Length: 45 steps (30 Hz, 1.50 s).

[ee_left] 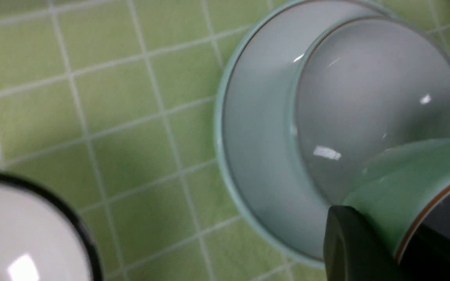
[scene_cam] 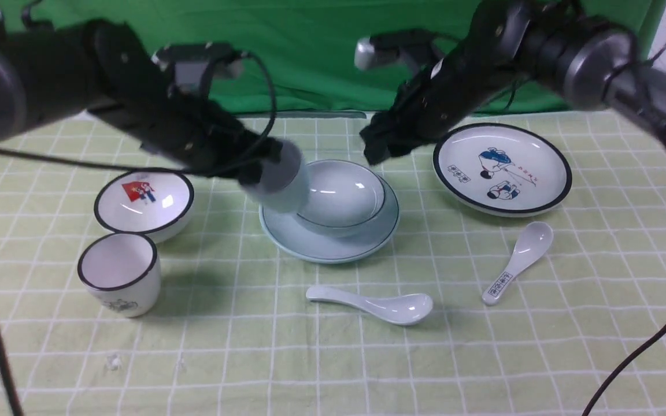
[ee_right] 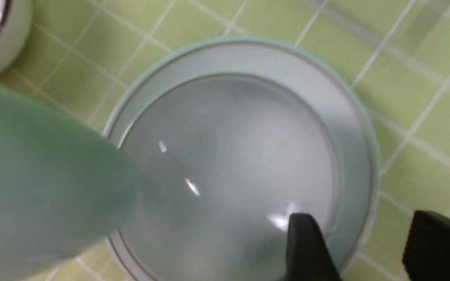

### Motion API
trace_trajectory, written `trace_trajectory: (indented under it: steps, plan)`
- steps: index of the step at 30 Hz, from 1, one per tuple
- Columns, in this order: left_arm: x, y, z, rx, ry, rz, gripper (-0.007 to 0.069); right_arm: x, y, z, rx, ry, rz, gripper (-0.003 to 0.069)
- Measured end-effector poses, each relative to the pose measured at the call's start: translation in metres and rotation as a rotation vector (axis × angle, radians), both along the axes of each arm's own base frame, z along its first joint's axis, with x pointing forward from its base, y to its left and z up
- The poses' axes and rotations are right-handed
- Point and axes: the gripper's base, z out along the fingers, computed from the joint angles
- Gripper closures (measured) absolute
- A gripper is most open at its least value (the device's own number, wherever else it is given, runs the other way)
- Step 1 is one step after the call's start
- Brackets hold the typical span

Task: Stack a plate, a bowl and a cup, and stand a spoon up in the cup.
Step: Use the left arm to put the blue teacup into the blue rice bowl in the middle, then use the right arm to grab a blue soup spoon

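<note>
Upper centre, our left tool (scene_cam: pixel 261 164) pinches the pale blue-green ceramic cup (scene_cam: pixel 287 182), apparently by its slick, brittle wall; our right tool (scene_cam: pixel 372 138) gapes.

The plate (scene_cam: pixel 333 252) is lying flat, pale blue-green, with the matching bowl (scene_cam: pixel 341 193) sitting upright on it. The matching cup (scene_cam: pixel 282 182) is hanging tilted beside the bowl. The plain whitish spoon (scene_cam: pixel 393 307) is resting near the plate.
</note>
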Motion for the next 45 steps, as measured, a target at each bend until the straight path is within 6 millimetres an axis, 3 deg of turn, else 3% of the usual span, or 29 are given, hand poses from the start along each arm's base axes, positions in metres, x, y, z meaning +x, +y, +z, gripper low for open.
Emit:
trace_trajectory:
  steps: [2,5,10,17,22,24,25,27,29,34,38,39,40,45]
  plan:
    - [0.009,-0.013,-0.001,0.008,0.014,-0.043,0.0628,-0.006,-0.008,0.02,-0.027,-0.04,0.007,0.0277]
    - [0.028,-0.034,-0.014,0.051,0.047,-0.111,0.0628,-0.013,-0.019,0.033,-0.083,-0.029,0.019,0.0275]
    - [0.052,-0.052,-0.036,0.143,0.123,-0.146,0.0628,-0.026,-0.024,0.026,-0.145,0.107,0.047,0.0275]
    - [0.071,-0.059,-0.044,0.175,0.162,-0.146,0.0607,-0.047,0.004,0.017,-0.202,0.15,0.185,0.0268]
    - [0.069,-0.062,-0.041,0.178,0.171,-0.157,0.0447,-0.066,0.026,0.01,-0.216,0.157,0.327,0.0211]
    - [0.065,-0.059,-0.027,0.195,0.151,-0.159,0.0354,-0.073,0.031,0.003,-0.193,0.187,0.365,0.0175]
    - [0.065,-0.058,-0.024,0.197,0.147,-0.159,0.0354,-0.073,0.031,0.002,-0.191,0.19,0.366,0.0172]
    - [0.053,-0.049,0.015,0.236,0.076,-0.155,0.0266,-0.08,0.034,-0.004,-0.194,0.205,0.408,0.0144]
    - [0.041,-0.041,0.044,0.275,0.034,-0.15,0.0248,-0.085,0.035,-0.005,-0.2,0.201,0.437,0.0141]
    - [0.004,-0.015,0.098,0.348,-0.001,-0.108,0.0309,-0.091,0.037,-0.001,-0.202,0.172,0.48,0.0141]
    - [-0.028,0.003,0.115,0.297,0.021,-0.077,0.0409,-0.089,0.038,-0.015,-0.195,0.15,0.453,0.0141]
    - [-0.048,0.01,0.119,0.276,0.037,-0.074,0.0461,-0.088,0.038,-0.028,-0.201,0.146,0.446,0.0148]
    - [-0.051,0.011,0.119,0.269,0.037,-0.074,0.0468,-0.089,0.038,-0.031,-0.205,0.149,0.449,0.015]
    - [-0.133,0.031,0.113,0.194,0.001,-0.059,0.0589,-0.084,0.038,-0.073,-0.23,0.095,0.43,0.0211]
